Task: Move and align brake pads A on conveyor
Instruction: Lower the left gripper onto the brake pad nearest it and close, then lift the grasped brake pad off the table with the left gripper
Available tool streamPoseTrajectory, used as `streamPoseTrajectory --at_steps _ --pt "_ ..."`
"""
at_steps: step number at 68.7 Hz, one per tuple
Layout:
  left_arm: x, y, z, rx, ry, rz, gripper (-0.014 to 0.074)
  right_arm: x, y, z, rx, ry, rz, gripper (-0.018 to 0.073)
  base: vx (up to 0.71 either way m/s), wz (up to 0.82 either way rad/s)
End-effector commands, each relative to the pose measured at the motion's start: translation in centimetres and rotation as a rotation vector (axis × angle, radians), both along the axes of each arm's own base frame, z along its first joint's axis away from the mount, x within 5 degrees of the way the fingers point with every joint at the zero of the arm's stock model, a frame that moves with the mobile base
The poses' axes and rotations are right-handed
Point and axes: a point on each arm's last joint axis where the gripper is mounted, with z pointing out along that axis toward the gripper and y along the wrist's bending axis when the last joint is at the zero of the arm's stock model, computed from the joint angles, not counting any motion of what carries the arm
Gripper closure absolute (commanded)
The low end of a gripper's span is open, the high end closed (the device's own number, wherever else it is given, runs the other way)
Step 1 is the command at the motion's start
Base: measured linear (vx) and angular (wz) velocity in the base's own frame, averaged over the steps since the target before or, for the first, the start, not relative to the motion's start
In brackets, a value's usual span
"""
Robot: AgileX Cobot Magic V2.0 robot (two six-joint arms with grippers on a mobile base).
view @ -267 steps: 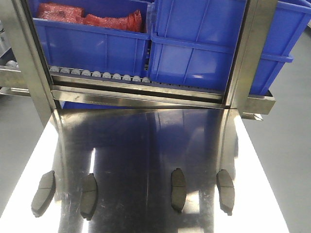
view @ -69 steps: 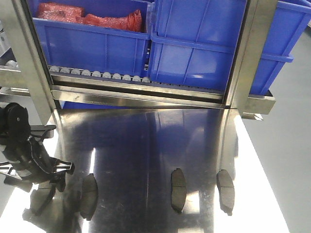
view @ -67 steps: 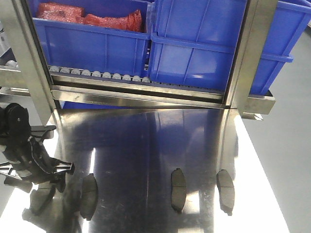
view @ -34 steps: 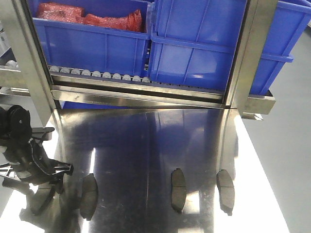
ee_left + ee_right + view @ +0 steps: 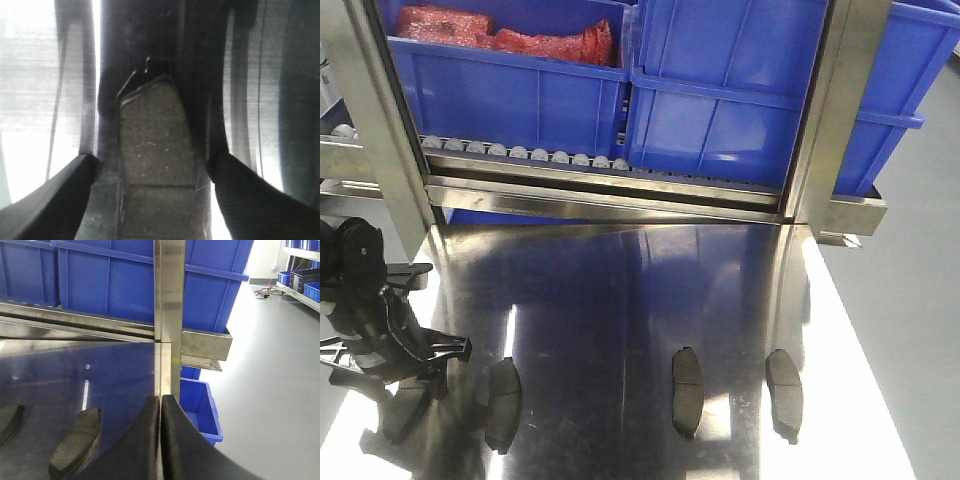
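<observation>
Steel conveyor fills the front view, mirror-bright, with blue bins and a row of small rollers beyond its far edge. The pads already lie on the conveyor, but where on it they are to go cannot be told.

Four brake pads lie in a loose row along the near edge, each with its long axis running roughly from near edge to far edge. Two sit toward the near-right corner. One sits left of centre, and the leftmost pad lies by the near-left corner.

The left pincer hangs directly over that leftmost pad. In its wrist view the pad lies dead centre in the gap, long axis running along it. The two dark fingers stand apart, one off each long side. Whether either touches the pad cannot be told. As I judge it, no turn of the wrist is needed: a straight drop and a squeeze across the narrow width should take it. The pad is thin on slick steel, so the tips would have to reach almost to the conveyor.

The right pincer is pressed together on nothing, off the near-right corner. A pad lies just to its left. The left arm is plainly the nearer to the leftmost pad.
</observation>
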Motion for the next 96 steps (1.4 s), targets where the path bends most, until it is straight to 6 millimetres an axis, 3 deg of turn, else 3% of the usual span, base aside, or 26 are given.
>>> streamPoseTrajectory --at_steps 1,31,39,46,56,58,79,96 --pt "0.5 -0.5 2.7 -0.019 -0.101 -0.001 0.011 0.0 -0.1 0.4 -0.013 -0.072 -0.007 0.0571 0.0 0.0" --pt "0.6 -0.5 2.7 -0.02 -0.106 -0.001 0.0111 0.0 -0.1 0.4 -0.013 -0.075 -0.007 0.0571 0.0 0.0" --pt "0.6 -0.5 2.3 -0.017 -0.092 -0.001 0.0146 0.0 -0.1 0.4 -0.013 -0.075 -0.007 0.0571 0.0 0.0" --pt "0.6 -0.5 1.7 -0.018 -0.061 0.003 0.0258 0.0 -0.1 0.4 -0.013 -0.075 -0.007 0.0571 0.0 0.0" --pt "0.4 -0.5 2.1 -0.01 -0.065 -0.018 0.0579 0.0 -0.1 0.4 -0.013 -0.075 -0.007 0.0571 0.0 0.0" --pt "0.4 -0.4 2.2 -0.008 -0.068 -0.024 0.0606 0.0 -0.1 0.4 -0.013 -0.075 -0.007 0.0571 0.0 0.0" --pt "-0.2 -0.1 3.8 0.009 -0.092 -0.06 0.0604 0.0 -0.1 0.4 -0.013 -0.075 -0.007 0.0571 0.0 0.0" --pt "-1.5 0.3 8.5 0.01 -0.269 -0.071 0.0604 0.0 -0.1 0.4 -0.013 -0.072 -0.007 0.0571 0.0 0.0"
